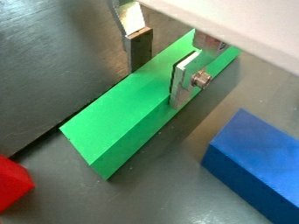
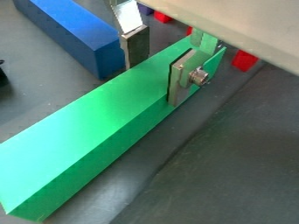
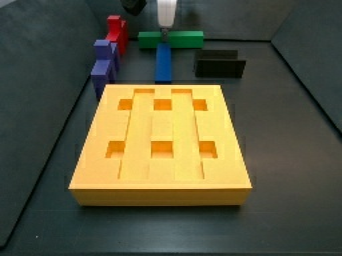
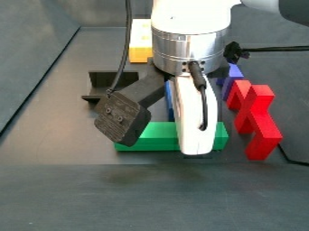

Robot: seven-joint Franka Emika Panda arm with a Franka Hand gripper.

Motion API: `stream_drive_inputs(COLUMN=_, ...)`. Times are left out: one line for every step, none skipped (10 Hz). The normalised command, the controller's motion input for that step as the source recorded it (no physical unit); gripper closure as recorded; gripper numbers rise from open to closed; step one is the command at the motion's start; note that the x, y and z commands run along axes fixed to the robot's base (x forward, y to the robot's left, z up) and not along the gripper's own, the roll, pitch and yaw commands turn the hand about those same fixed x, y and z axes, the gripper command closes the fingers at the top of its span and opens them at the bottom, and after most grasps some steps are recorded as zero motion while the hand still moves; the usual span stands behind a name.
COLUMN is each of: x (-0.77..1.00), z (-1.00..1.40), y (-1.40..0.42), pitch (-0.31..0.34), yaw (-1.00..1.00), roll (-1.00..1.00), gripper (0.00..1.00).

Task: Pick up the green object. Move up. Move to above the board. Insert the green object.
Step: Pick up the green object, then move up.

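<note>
Jaws (image 2: 158, 66) of mine straddle the green bar (image 2: 105, 140), one silver finger (image 1: 186, 77) on the near face and the other finger (image 2: 133, 44) on the far side. In both wrist views the plates look close to the bar's flanks, but I cannot tell whether the pads are pressing yet or standing just off the surface, so I will not call it a grip. The bar lies flat on the dark counter (image 2: 233, 157), its full length resting there, so I judge nothing has been lifted.

In a side view the bar (image 3: 178, 40) sits at the far end of the counter, beyond the board (image 3: 160, 140), with my wrist coming down over it. A blue bar (image 3: 163, 62) lies between it and the board, a black block (image 3: 221, 63) stands just beside it, and red pieces (image 3: 118, 28) are near. In a side view from the opposite end, the green bar (image 4: 151, 137) shows under my body, with a red piece (image 4: 251, 113) close by.

By my reckoning I am at the first step, the pick, with the squeeze either just made or about to be. Left to do: raise the bar, carry it above the board, and insert it. The board's holes and grooves are bare.
</note>
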Motion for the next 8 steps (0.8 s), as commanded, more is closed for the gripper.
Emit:
stream_drive_inputs(x=0.0, z=0.0, y=0.0, pitch=0.0, yaw=0.0, roll=0.0, gripper=1.0)
stream_drive_inputs(x=0.0, z=0.0, y=0.0, pitch=0.0, yaw=0.0, roll=0.0, gripper=1.0)
stream_drive_inputs(x=0.0, z=0.0, y=0.0, pitch=0.0, yaw=0.0, roll=0.0, gripper=1.0)
stream_drive_inputs(x=0.0, z=0.0, y=0.0, pitch=0.0, yaw=0.0, roll=0.0, gripper=1.0)
stream_drive_inputs(x=0.0, z=0.0, y=0.0, pitch=0.0, yaw=0.0, roll=0.0, gripper=1.0)
stream_drive_inputs(x=0.0, z=0.0, y=0.0, pitch=0.0, yaw=0.0, roll=0.0, gripper=1.0)
stream_drive_inputs(x=0.0, z=0.83, y=0.0, pitch=0.0, yaw=0.0, roll=0.0, gripper=1.0)
stream_drive_inputs(x=-0.12, z=0.77, y=0.08, pitch=0.059, yaw=0.04, roll=0.0, gripper=1.0)
